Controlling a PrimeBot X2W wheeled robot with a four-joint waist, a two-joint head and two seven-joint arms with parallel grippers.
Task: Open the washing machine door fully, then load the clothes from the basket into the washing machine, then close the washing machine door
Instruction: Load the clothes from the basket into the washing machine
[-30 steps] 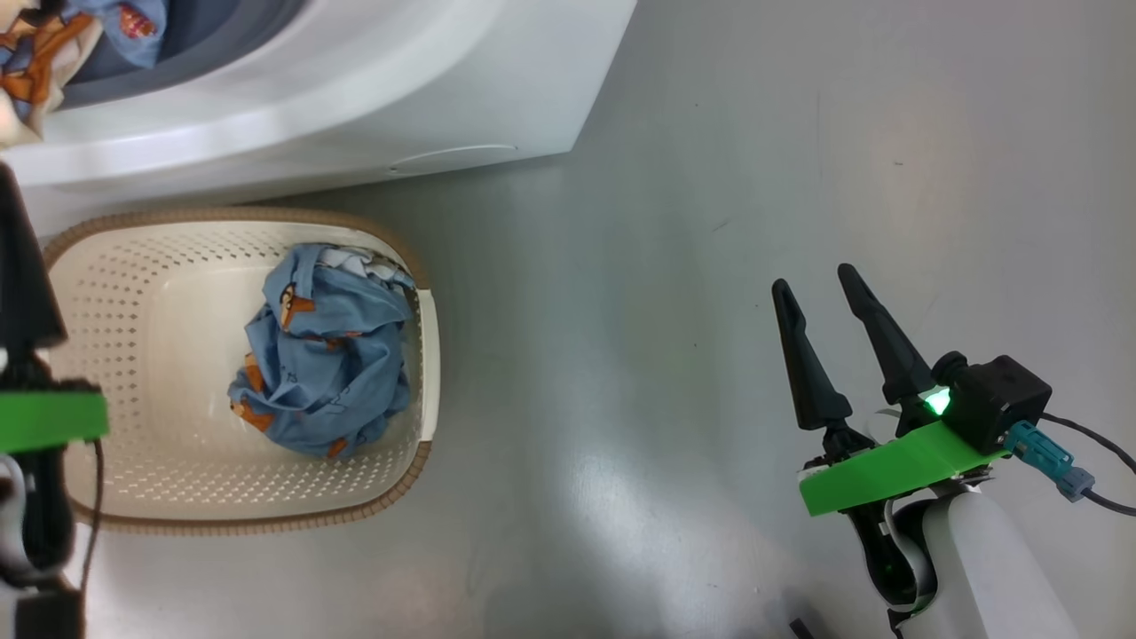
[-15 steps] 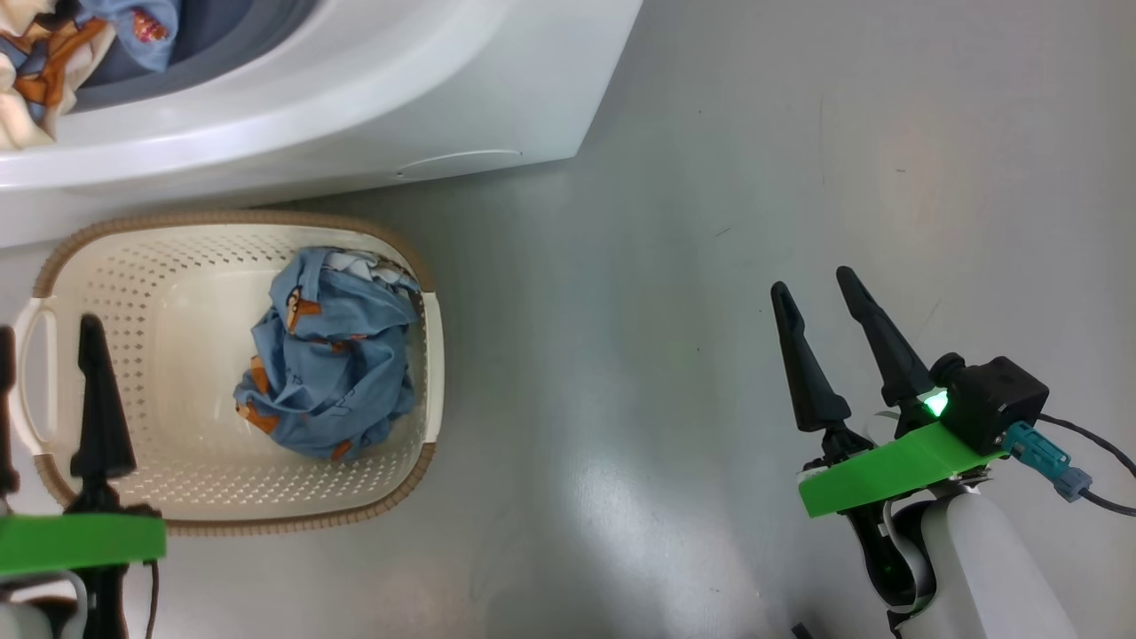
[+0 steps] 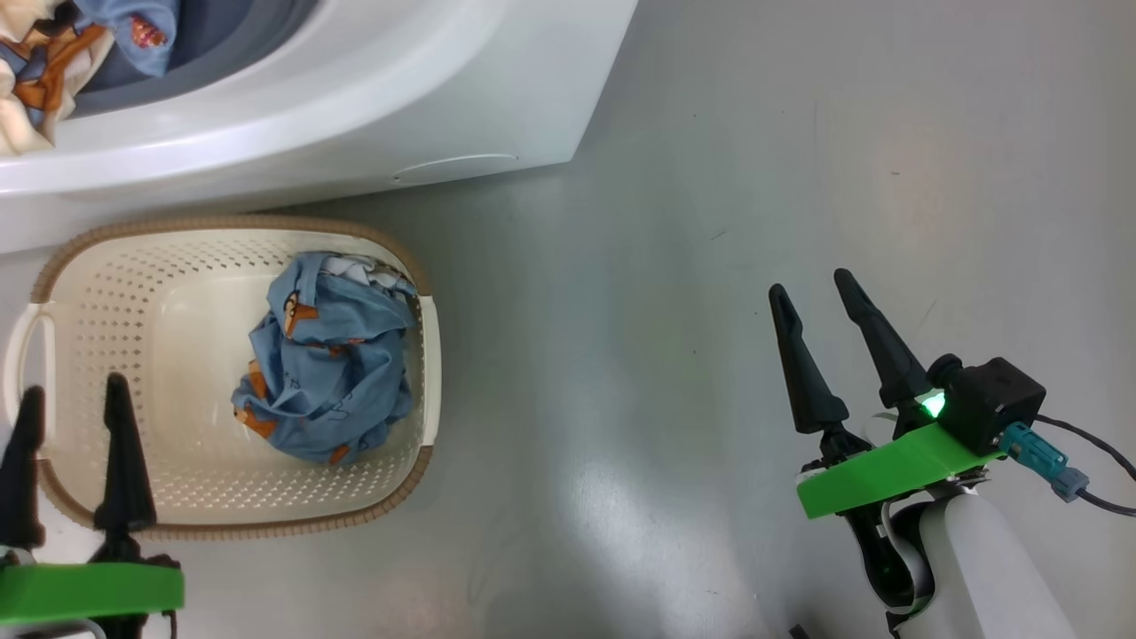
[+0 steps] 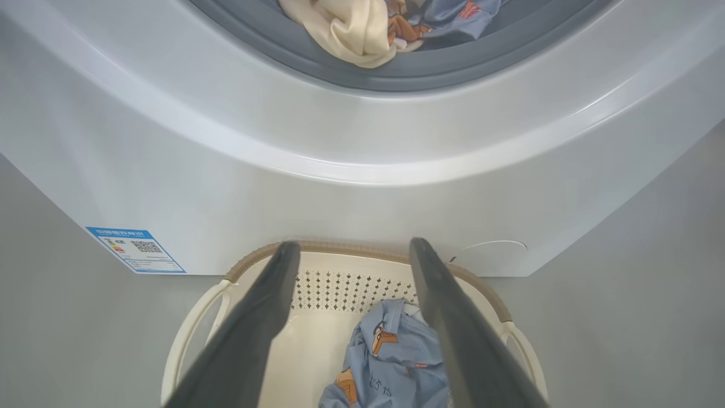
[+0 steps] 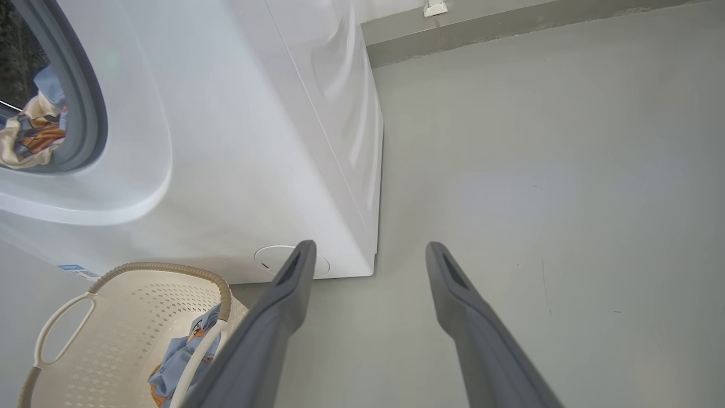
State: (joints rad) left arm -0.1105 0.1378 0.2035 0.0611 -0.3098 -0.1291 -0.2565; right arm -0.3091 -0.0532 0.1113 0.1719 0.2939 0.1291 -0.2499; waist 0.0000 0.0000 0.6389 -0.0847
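The left gripper (image 3: pixel 74 384), cut off below, is held spread at the basket (image 3: pixel 222 222); the right gripper (image 3: pixel 811 281) likewise spread, but over bare floor. Clothes (image 3: pixel 49 49) in the machine (image 3: pixel 399 89) are cropped.

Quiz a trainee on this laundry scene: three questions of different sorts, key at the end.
1. True or false: the basket is empty.
2. Which gripper is nearer the basket? A) the left gripper B) the right gripper C) both equally near
3. Fill in: the jaws of both grippers stand ___.
Key: 1 false, a blue printed garment lies in it. 2 A. 3 open.
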